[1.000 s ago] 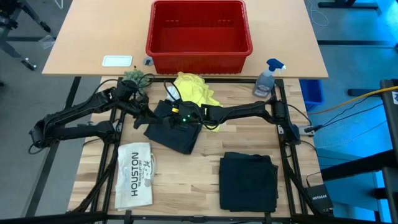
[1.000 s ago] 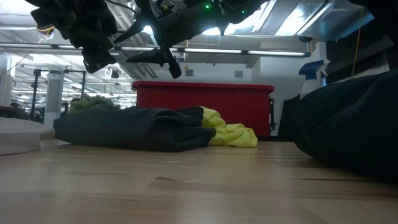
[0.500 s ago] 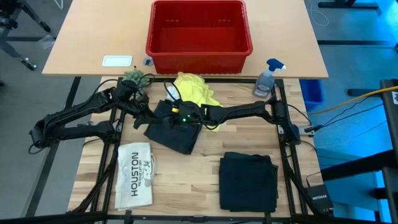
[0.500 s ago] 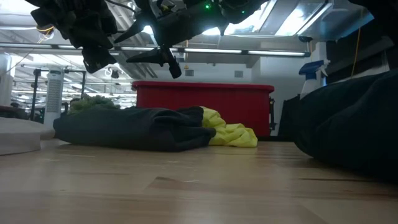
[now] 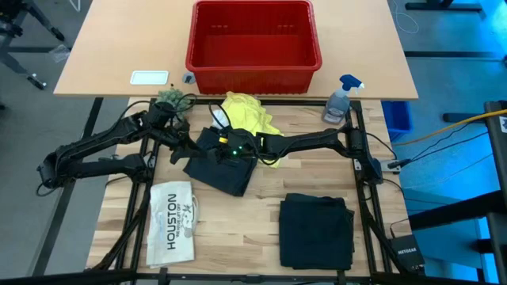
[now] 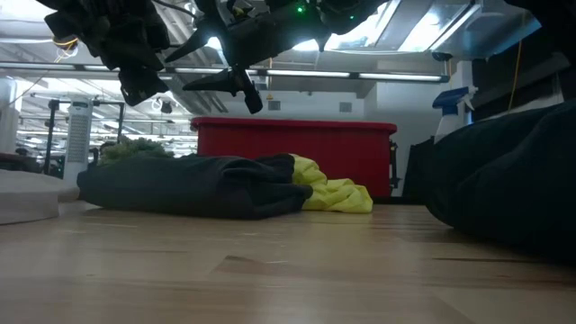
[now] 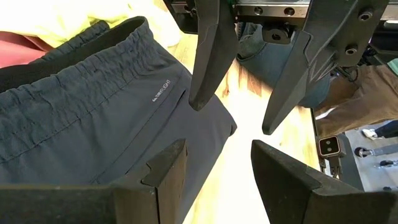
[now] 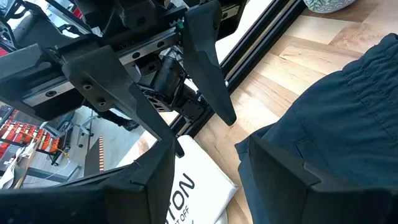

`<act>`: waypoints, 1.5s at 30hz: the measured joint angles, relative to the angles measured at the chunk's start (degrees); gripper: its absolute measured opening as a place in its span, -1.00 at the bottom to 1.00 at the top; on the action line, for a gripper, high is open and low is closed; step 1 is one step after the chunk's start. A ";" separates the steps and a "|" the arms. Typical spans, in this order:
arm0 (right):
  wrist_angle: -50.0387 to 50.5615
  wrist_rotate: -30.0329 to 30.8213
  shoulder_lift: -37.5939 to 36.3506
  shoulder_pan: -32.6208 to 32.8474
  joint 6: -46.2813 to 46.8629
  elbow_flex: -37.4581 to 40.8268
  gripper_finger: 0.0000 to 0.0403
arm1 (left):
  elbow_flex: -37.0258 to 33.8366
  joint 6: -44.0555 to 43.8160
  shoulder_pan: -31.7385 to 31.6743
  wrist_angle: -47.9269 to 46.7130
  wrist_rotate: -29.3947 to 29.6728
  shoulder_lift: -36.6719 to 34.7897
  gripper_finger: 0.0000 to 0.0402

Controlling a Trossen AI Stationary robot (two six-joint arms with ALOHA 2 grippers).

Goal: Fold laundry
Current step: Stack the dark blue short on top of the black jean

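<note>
Nothing has changed over the last second; your left end effector (image 5: 184, 147) and right end effector (image 5: 212, 150) still hover face to face, both parted and empty, above the folded dark grey trousers (image 5: 224, 168) mid-tabletop toward its far edge; folding has stalled.

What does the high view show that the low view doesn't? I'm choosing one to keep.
Only the high view shows the Houston item flat at the front left and the folded dark cloth whole. Only the low view shows the left tool and right tool hanging clear above the trousers. Both show the trousers, the yellow shirt, the red basket and the spray bottle.
</note>
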State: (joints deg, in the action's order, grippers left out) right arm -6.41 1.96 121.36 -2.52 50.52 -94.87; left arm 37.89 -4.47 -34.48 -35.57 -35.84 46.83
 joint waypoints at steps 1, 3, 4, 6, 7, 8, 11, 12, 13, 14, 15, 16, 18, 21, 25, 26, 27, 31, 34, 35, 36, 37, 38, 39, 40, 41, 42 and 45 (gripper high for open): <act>-0.01 0.00 0.00 0.00 0.00 0.00 -0.03 | 0.00 0.00 0.00 0.00 0.00 0.00 -0.14; -0.01 0.00 0.00 0.00 0.00 0.00 -0.03 | 0.01 0.00 0.00 0.00 -0.01 0.00 -0.14; 0.00 0.00 0.00 0.00 0.00 0.00 -0.03 | 0.00 0.00 0.00 0.00 -0.01 0.00 -0.14; -0.01 0.00 0.00 -0.02 0.00 0.00 -0.03 | 0.00 0.00 0.01 0.00 0.00 0.00 -0.14; 0.00 0.01 0.01 -0.02 0.00 0.00 -0.03 | 0.02 0.15 0.00 -0.02 0.00 0.00 -0.14; 0.01 0.01 0.02 -0.02 0.00 0.00 -0.03 | 0.00 0.29 0.00 -0.02 -0.02 0.00 -0.14; 0.01 0.00 0.02 -0.02 0.00 0.00 -0.03 | 0.01 0.37 0.01 -0.01 -0.01 0.00 -0.14; -0.01 0.01 0.01 -0.02 0.00 0.00 -0.03 | 0.00 0.37 0.00 -0.01 -0.02 0.00 -0.14; -0.01 0.00 0.01 -0.02 0.00 0.00 -0.03 | 0.01 0.39 0.01 0.00 -0.02 0.00 -0.14; -0.01 0.00 0.02 -0.02 0.02 0.00 -0.03 | 0.00 0.39 0.00 -0.02 0.00 0.00 -0.14; 0.00 0.01 0.02 -0.02 0.00 0.00 -0.03 | 0.00 0.39 0.00 0.00 0.00 0.00 -0.14; 0.00 0.00 0.00 -0.02 0.00 0.00 -0.03 | 0.00 0.41 0.00 0.00 0.00 0.00 -0.14; 0.04 0.00 0.02 -0.02 0.00 0.00 -0.03 | 0.01 0.71 0.00 -0.13 -0.05 0.00 -0.14; 1.27 -0.11 0.00 0.20 -1.02 0.00 -0.03 | 0.00 3.34 0.00 -1.76 -2.70 0.02 -0.14; 5.34 0.00 0.02 0.62 -1.43 0.00 -0.03 | -0.05 7.22 0.02 -7.10 -3.24 -0.10 -0.14; 6.54 -0.01 0.02 0.63 -1.42 0.00 -0.03 | -0.07 7.24 0.02 -7.12 -2.68 -0.41 -0.14; 7.85 -0.06 0.02 0.63 -1.42 0.00 -0.03 | -0.09 6.71 0.00 -6.69 -1.95 -0.89 -0.14; 12.87 -0.47 0.02 0.63 -1.40 0.00 -0.03 | -0.07 3.50 0.00 -6.83 6.32 -3.01 -0.14; 17.71 -0.47 0.02 0.63 -1.39 0.00 -0.03 | -0.07 2.07 -0.03 -8.59 8.80 -3.93 -0.14; 19.15 -0.56 0.02 0.63 -1.38 0.00 -0.03 | -0.07 1.64 -0.03 -9.52 8.87 -3.93 -0.14; 20.34 -0.81 0.02 0.63 -1.38 0.00 -0.03 | -0.07 0.61 -0.03 -10.75 9.22 -3.84 -0.14; 21.13 -1.11 0.02 0.63 -1.38 0.00 -0.03 | -0.09 -0.30 -0.04 -11.87 10.05 -3.42 -0.14; 21.92 -1.37 -0.22 0.63 -1.52 0.00 -0.03 | -0.46 -1.34 -0.15 -12.35 11.19 -2.95 -0.14; 23.43 -1.25 -0.50 0.63 -2.03 0.00 -0.03 | -1.37 -2.60 -0.30 -12.27 12.66 -2.54 -0.14; 24.77 -0.45 -0.91 0.63 -2.73 0.00 -0.03 | -2.49 -3.99 -0.77 -12.01 13.36 -2.24 -0.14; 26.43 0.38 -1.65 0.62 -3.45 0.00 -0.03 | -3.53 -5.26 -1.27 -10.91 13.13 -1.91 -0.14; 28.60 1.28 -2.18 0.48 -4.47 0.00 -0.03 | -4.28 -6.48 -1.76 -8.79 12.08 -1.34 -0.12; 33.76 1.86 -3.65 -0.50 -6.58 -0.02 -0.03 | -6.58 -11.34 -2.86 -4.38 10.01 0.51 -0.05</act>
State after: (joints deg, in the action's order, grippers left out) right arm 27.36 3.81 117.71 -3.03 43.94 -94.89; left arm 31.31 -15.81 -37.33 -39.95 -25.82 47.33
